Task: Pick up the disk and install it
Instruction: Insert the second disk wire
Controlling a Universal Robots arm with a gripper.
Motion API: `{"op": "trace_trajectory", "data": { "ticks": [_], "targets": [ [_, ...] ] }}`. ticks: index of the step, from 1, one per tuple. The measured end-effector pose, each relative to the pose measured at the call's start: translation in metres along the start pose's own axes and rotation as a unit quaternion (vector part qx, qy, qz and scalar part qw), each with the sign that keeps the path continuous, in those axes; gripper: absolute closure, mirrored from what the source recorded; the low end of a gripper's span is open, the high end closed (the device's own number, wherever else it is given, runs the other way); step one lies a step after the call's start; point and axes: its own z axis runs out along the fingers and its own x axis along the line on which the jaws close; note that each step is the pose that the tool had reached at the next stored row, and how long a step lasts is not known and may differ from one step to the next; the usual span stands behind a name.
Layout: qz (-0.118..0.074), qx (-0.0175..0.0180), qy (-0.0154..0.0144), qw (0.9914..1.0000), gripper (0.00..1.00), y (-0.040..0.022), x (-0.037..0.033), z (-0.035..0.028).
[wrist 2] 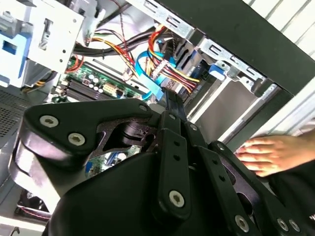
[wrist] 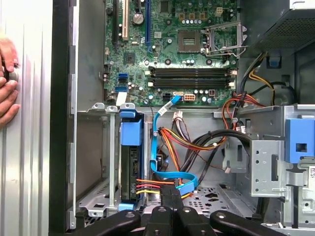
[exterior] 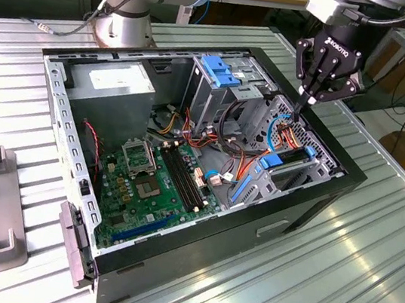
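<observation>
Gripper (wrist 2: pixel 170 105): black linkage body closest to the lens in both wrist views; fingers drawn together to a narrow tip with nothing seen between them, the tip down among the coloured wires (wrist: pixel 162 184) and the blue flat cable (wrist: pixel 156 142) inside the case.
Gripper in the exterior view (exterior: pixel 302 104): hanging over the drive-bay corner of the open computer case (exterior: pixel 308 213), tip pointing down at the wire bundle.
Disk (wrist: pixel 132 162): standing on edge in a slot of the metal drive bay just beside the gripper tip, blue carrier rail on its upper end; in the exterior view its blue rails (exterior: pixel 281 162) show in the bay.
Wires: red, yellow and black leads run up to the disk's end.
Motherboard (exterior: pixel 156 183): green, flat on the case floor, beyond the bay.
Blue bracket (exterior: pixel 218 71): atop the silver cage, apart from the gripper.
Power supply (exterior: pixel 113 85): grey box in the far corner.
Person's hand (wrist 2: pixel 268 153): over the ribbed table beside the case, near the bay.
</observation>
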Motion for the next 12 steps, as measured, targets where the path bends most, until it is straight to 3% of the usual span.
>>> {"op": "trace_trajectory", "data": {
  "ticks": [1, 2, 3, 4, 5, 8, 9, 10, 11, 12],
  "targets": [
    [0.0, 0.0, 0.0091, 0.99996, 0.9, 0.0, -0.0009, 0.0009],
    [0.0, -0.0001, 0.0141, 0.9999, 0.83, -0.0003, -0.0038, 0.0029],
    [0.0, -0.0001, 0.0149, 0.99989, 0.77, -0.0003, -0.0049, 0.0032],
    [0.0, -0.0001, 0.0165, 0.99986, 0.77, -0.0004, -0.0058, 0.0034],
    [0.0, -0.0001, 0.02, 0.9998, 0.7, -0.0004, -0.0079, 0.0033],
    [0.001, -0.0001, 0.022, 0.99976, 0.7, -0.0004, -0.0103, 0.003],
    [0.001, -0.0001, 0.0242, 0.99971, 0.7, -0.0004, -0.0114, 0.003],
    [0.001, -0.0002, 0.0311, 0.99952, 0.7, -0.0005, -0.0154, 0.0034],
    [0.001, -0.0003, 0.0344, 0.99941, 0.7, -0.0005, -0.0178, 0.0037],
    [0.001, -0.0003, 0.0402, 0.99919, 0.7, -0.0006, -0.0214, 0.0044]
  ]
}}
